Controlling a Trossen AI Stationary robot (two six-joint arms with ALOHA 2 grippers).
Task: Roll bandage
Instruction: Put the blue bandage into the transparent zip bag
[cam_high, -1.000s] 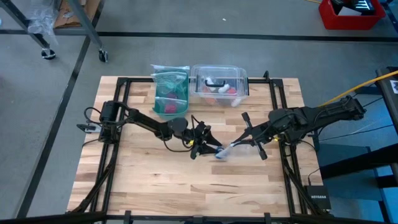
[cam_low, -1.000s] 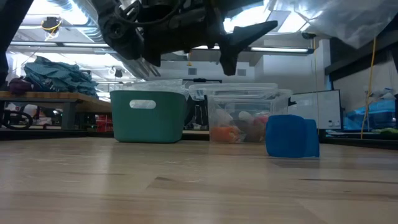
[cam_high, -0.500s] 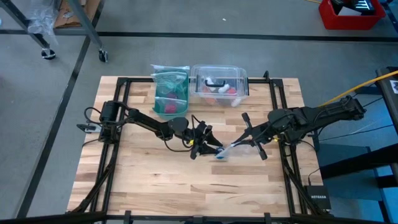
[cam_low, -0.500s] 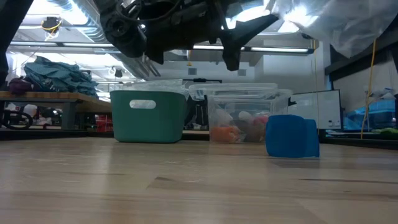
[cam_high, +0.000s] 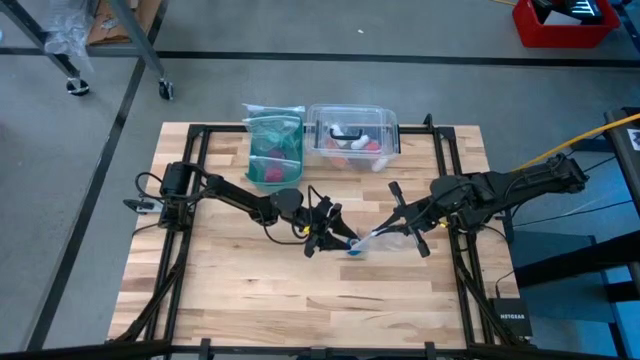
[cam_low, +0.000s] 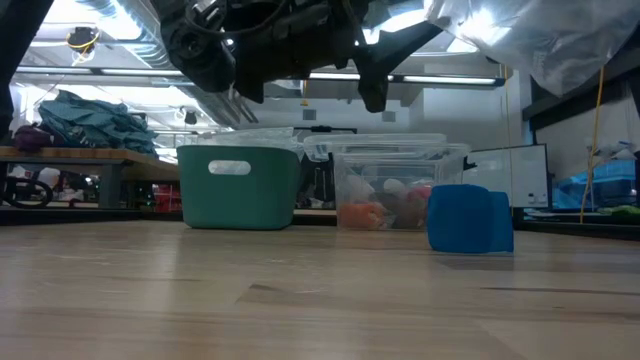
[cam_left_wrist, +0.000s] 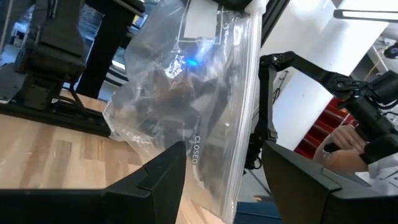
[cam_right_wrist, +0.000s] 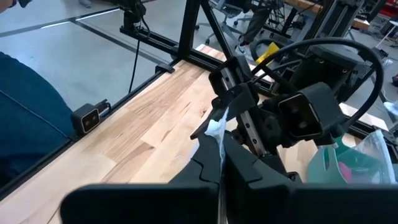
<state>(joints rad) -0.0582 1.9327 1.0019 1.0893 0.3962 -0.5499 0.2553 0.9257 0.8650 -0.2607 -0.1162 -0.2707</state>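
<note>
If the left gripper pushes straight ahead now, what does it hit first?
Most likely the clear zip bag: it hangs right ahead of the open left gripper, pinched by the right gripper. How far ahead is unclear.

- I see the bench: pale wood planks, smooth, faint sheen.
- bandage: bright blue, soft matt cloth.
- zip bag: clear thin plastic, crinkled, glossy.
- box: clear hard plastic, shiny.
- bin: teal plastic, matt.
- frame: black metal, matt.
- right gripper: dark matt plastic.
</note>
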